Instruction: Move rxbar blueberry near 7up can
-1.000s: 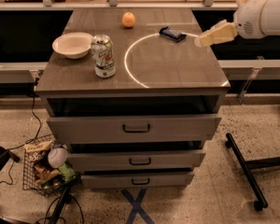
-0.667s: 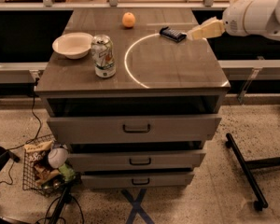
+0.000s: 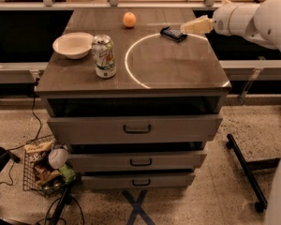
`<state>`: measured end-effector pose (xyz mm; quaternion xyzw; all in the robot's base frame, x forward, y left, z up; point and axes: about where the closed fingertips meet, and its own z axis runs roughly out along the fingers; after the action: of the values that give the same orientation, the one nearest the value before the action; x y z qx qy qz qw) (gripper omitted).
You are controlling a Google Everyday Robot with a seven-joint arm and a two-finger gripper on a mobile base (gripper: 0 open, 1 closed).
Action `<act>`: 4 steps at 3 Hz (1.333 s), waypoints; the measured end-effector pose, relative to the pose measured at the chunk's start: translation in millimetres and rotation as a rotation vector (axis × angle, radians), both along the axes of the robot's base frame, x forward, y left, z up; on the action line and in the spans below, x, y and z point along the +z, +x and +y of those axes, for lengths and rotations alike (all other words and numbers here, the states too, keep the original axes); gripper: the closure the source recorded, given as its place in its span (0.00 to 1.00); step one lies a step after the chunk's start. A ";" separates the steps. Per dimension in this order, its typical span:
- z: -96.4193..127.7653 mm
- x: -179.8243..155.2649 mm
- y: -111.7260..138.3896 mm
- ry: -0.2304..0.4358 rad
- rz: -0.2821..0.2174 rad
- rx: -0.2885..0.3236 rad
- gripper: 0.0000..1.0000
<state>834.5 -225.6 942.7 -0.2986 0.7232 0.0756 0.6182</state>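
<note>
The rxbar blueberry [image 3: 173, 33], a small flat dark blue bar, lies on the cabinet top at the back right, on the edge of a white ring mark. The 7up can [image 3: 104, 56] stands upright at the front left of the top, beside the bowl. My gripper [image 3: 189, 28] comes in from the right on a white arm, its pale tip just right of the bar and well above the surface. It holds nothing that I can see.
A white bowl [image 3: 73, 44] sits left of the can. An orange [image 3: 129, 19] lies at the back middle. The top belongs to a drawer cabinet [image 3: 136, 125] with several drawers. A wire basket [image 3: 42, 168] of items stands on the floor at left.
My gripper and arm have moved down and to the left, toward the back of the cabinet top, and now sit next to the bar. The objects have not moved.
</note>
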 end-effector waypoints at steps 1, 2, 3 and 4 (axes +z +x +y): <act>-1.7 -17.1 25.1 0.066 0.001 0.001 0.00; -2.8 -33.3 43.9 0.120 0.017 0.017 0.00; -2.5 -45.3 55.8 0.152 0.041 0.041 0.00; 2.8 -54.9 63.1 0.163 0.070 0.072 0.00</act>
<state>897.7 -222.9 887.9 -0.2702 0.7247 0.1669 0.6115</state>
